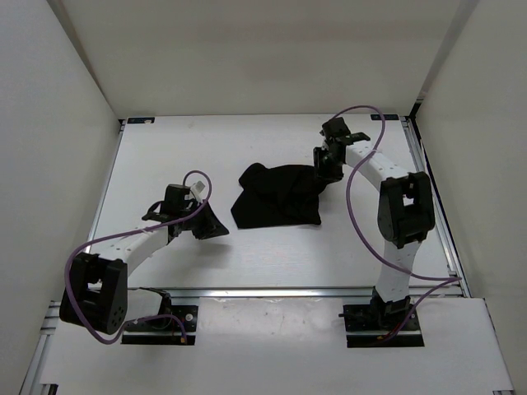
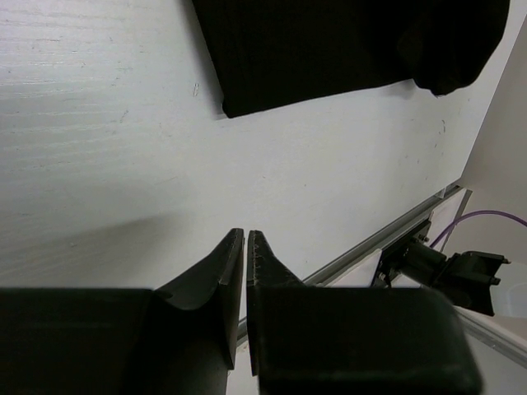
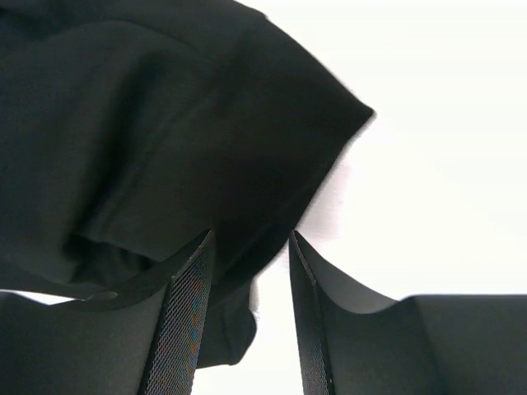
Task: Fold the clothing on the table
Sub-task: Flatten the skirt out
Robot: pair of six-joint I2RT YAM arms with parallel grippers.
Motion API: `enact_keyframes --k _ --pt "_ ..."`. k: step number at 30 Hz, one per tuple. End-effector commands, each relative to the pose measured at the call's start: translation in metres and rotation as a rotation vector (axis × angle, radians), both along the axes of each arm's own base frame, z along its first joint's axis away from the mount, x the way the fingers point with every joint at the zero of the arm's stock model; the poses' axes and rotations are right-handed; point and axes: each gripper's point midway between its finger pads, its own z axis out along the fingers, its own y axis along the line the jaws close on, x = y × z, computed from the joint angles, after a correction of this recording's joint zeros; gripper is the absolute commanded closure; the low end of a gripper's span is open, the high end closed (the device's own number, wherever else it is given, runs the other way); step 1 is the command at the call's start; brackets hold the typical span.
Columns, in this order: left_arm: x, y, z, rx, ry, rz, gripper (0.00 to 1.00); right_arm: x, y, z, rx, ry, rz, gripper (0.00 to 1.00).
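Two black two-finger grippers work over the large flat white matte table (image 1: pixel 165 156), whose metal rail (image 1: pixel 280 292) runs along the near edge. Nearest, on the left, the left gripper (image 2: pixel 245 240) hangs low over bare tabletop with its jaws drawn almost together, only a thin slit between them and nothing caught there. It sits just beside the near left corner of the plain black soft fabric clothing (image 1: pixel 276 197) without touching it. That garment lies rumpled around the middle of the table, its near edge fairly straight and its far left part bunched up. Farther back, at the garment's far right edge, the right gripper (image 3: pixel 251 239) stands with its jaws parted. A fold of the cloth's edge lies between its ribbed fingers (image 3: pixel 185 313), not pinched.
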Motion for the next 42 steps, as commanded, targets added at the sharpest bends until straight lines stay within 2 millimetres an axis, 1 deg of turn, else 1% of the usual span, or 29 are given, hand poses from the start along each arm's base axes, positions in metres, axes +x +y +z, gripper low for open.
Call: enact_keyframes --k 1,4,5,7,8,13,14,15,16,17,18,19,21,22,23,24,25,26,27,28,29,30,31,32,34,35,37,40,42 --pt "0.001 -0.004 0.005 -0.017 -0.017 -0.017 0.82 -0.003 -0.017 0.012 -0.018 -0.017 -0.06 0.54" --pt "0.003 -0.004 0.006 -0.01 -0.016 -0.018 0.82 -0.002 -0.018 0.002 0.012 0.001 -0.08 0.53" --pt "0.002 -0.003 0.005 -0.005 -0.015 -0.021 0.82 0.001 -0.011 0.004 0.056 -0.007 -0.067 0.54" --pt "0.003 -0.003 0.008 -0.007 -0.021 -0.02 0.82 0.006 -0.005 0.002 0.105 -0.009 -0.072 0.55" --pt "0.003 -0.002 0.005 0.001 -0.014 -0.024 0.82 0.007 -0.001 -0.001 0.148 0.001 -0.069 0.56" --pt "0.0 -0.002 0.005 0.006 -0.01 -0.027 0.82 0.022 0.02 0.015 0.312 -0.069 -0.062 0.6" --pt "-0.001 -0.001 0.005 0.01 -0.01 -0.025 0.82 0.024 0.023 0.018 0.333 -0.085 -0.055 0.67" --pt "-0.001 -0.002 0.005 0.006 -0.008 -0.024 0.82 0.023 0.025 0.017 0.348 -0.076 -0.056 0.71" --pt "-0.002 -0.001 0.004 0.002 -0.006 -0.027 0.82 0.022 0.028 0.015 0.35 -0.076 -0.05 0.82" --pt "-0.001 0.001 0.003 0.009 -0.006 -0.018 0.82 0.026 0.026 0.018 0.359 -0.081 -0.057 0.88" --pt "-0.002 0.001 0.004 0.01 -0.013 -0.023 0.82 0.023 0.028 0.016 0.37 -0.069 -0.055 1.0" --pt "-0.001 0.001 0.007 0.004 -0.017 -0.018 0.82 0.024 0.027 0.021 0.376 -0.075 -0.059 1.0" --pt "-0.002 0.002 0.005 0.008 -0.015 -0.019 0.82 0.024 0.036 0.038 0.438 -0.114 -0.029 1.0" --pt "-0.002 0.002 0.005 0.006 -0.016 -0.014 0.82 0.022 0.043 0.052 0.481 -0.145 -0.002 1.0" --pt "-0.003 0.003 0.004 0.003 -0.012 -0.014 0.82 0.021 0.047 0.076 0.514 -0.193 0.022 1.0" --pt "-0.003 0.003 0.003 0.006 -0.015 -0.015 0.82 0.019 0.054 0.094 0.559 -0.222 0.054 1.0" --pt "-0.003 0.003 0.003 0.002 -0.014 -0.016 0.81 0.013 0.06 0.118 0.586 -0.261 0.079 1.0" --pt "-0.003 0.003 0.002 0.001 -0.014 -0.008 0.82 0.008 0.065 0.132 0.604 -0.28 0.101 1.0" --pt "-0.005 0.004 0.002 0.0 -0.007 -0.004 0.81 -0.001 0.072 0.154 0.612 -0.321 0.132 1.0" --pt "-0.005 0.003 0.002 -0.011 -0.014 -0.006 0.82 -0.015 0.082 0.173 0.615 -0.356 0.167 1.0" --pt "-0.006 0.003 0.001 -0.013 -0.012 -0.002 0.81 -0.026 0.086 0.185 0.604 -0.392 0.186 1.0" --pt "-0.003 0.005 0.001 -0.009 -0.02 0.004 0.81 -0.03 0.087 0.19 0.592 -0.418 0.184 1.0" --pt "-0.003 0.005 0.003 -0.017 -0.021 0.009 0.82 -0.043 0.092 0.196 0.6 -0.428 0.196 1.0" --pt "-0.004 0.006 0.0 -0.015 -0.018 0.012 0.82 -0.051 0.09 0.208 0.602 -0.464 0.198 1.0" --pt "-0.004 0.006 0.0 -0.019 -0.023 0.01 0.82 -0.064 0.089 0.206 0.634 -0.434 0.188 1.0" --pt "-0.005 0.006 -0.001 -0.02 -0.018 0.01 0.81 -0.066 0.088 0.21 0.643 -0.445 0.188 1.0" --pt "-0.008 0.006 -0.004 -0.025 -0.009 0.011 0.82 -0.079 0.09 0.208 0.658 -0.422 0.219 1.0" --pt "-0.007 0.003 0.0 -0.031 -0.021 0.003 0.82 -0.081 0.086 0.212 0.653 -0.447 0.228 1.0" --pt "-0.005 0.004 0.0 -0.03 -0.027 0.006 0.82 -0.077 0.079 0.215 0.643 -0.457 0.206 1.0"
